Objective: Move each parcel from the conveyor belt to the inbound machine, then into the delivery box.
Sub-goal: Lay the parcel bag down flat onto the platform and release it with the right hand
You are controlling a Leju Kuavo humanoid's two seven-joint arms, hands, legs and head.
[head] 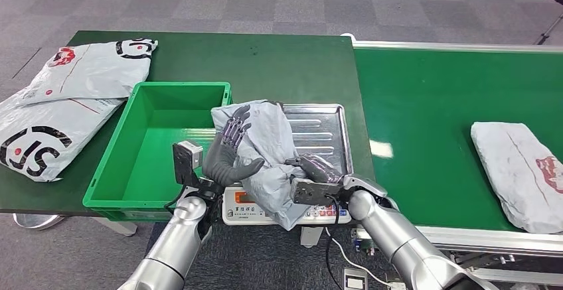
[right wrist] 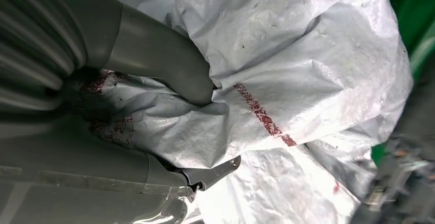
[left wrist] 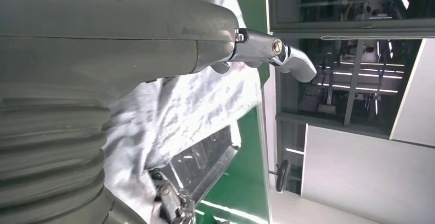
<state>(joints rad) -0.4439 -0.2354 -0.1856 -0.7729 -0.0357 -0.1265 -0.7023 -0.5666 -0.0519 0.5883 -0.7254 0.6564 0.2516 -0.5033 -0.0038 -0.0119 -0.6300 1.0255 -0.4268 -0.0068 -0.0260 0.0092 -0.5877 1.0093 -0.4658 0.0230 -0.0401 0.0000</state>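
Observation:
A crumpled grey parcel (head: 265,145) with red print stands lifted over the inbound machine (head: 244,208), a scale with a steel tray (head: 324,129). My right hand (head: 313,168) grips its right side; in the right wrist view the thumb (right wrist: 154,55) digs into the parcel's (right wrist: 308,55) wrinkled film. My left hand (head: 230,146) lies flat against the parcel's left side, fingers spread and pointing upward. In the left wrist view the parcel (left wrist: 195,106) sits just beyond the outstretched thumb (left wrist: 277,52). The green delivery box (head: 159,89) stands empty directly left of the scale.
Another grey parcel (head: 521,170) lies on the green conveyor belt (head: 431,104) at the right. Two large white bags with black and red logos (head: 66,97) lie on the dark green table (head: 285,58) left of the box. Grey floor lies beyond.

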